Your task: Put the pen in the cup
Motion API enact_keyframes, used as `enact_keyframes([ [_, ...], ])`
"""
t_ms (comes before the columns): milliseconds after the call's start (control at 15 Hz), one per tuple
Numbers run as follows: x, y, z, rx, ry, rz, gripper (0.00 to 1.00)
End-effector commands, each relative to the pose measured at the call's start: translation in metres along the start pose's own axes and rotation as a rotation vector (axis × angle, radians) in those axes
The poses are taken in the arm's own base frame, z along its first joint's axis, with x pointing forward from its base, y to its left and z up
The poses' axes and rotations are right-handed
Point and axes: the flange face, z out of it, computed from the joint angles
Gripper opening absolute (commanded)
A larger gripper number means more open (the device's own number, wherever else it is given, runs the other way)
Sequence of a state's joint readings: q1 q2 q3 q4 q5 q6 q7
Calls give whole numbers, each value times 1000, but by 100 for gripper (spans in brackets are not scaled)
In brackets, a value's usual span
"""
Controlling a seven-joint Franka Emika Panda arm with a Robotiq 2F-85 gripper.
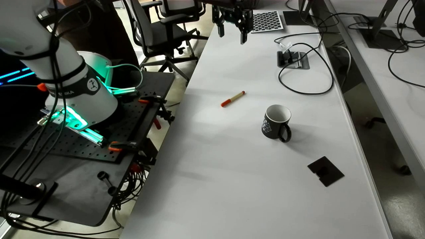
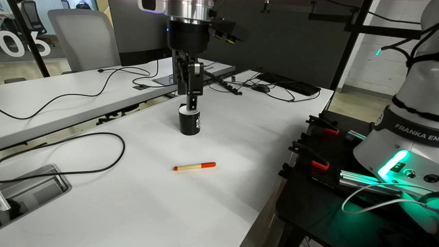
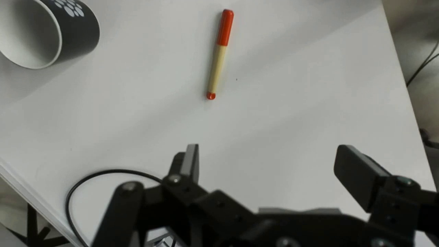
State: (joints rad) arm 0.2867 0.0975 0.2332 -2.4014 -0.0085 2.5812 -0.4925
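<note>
The pen is a thin stick with a red-orange cap and end and a tan barrel. It lies flat on the white table in both exterior views [image 1: 233,98] [image 2: 194,166] and at the top middle of the wrist view [image 3: 219,56]. The cup, a black mug with a whitish inside, stands upright beside it [image 1: 273,126] [image 2: 189,124]. It shows at the top left of the wrist view [image 3: 79,31]. My gripper [image 1: 232,35] is open and empty, above the table and away from both. In an exterior view its fingers [image 2: 192,103] overlap the cup's rim in the picture.
A flat black square piece [image 1: 327,172] lies beyond the cup. A black cable loop [image 1: 307,94] lies near a grey desk outlet [image 1: 302,63] by the table's long edge. A keyboard [image 1: 267,20] lies near the gripper. Clamps [image 1: 124,146] hold the robot's base plate.
</note>
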Motion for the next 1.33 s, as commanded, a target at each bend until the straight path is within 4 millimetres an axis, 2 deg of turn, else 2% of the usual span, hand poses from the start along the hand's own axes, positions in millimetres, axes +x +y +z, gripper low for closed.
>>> enact_keyframes([
  [0, 11, 8, 24, 26, 109, 94, 100],
  [200, 7, 12, 42, 17, 148, 129, 100],
  [267, 2, 13, 44, 7, 151, 130, 100],
  [333, 6, 9, 39, 12, 127, 102, 100],
  [467, 3, 13, 45, 11, 133, 115, 100],
  [733, -1, 17, 42, 22, 137, 73, 100],
  [1267, -15, 30, 83, 37, 52, 49, 100],
])
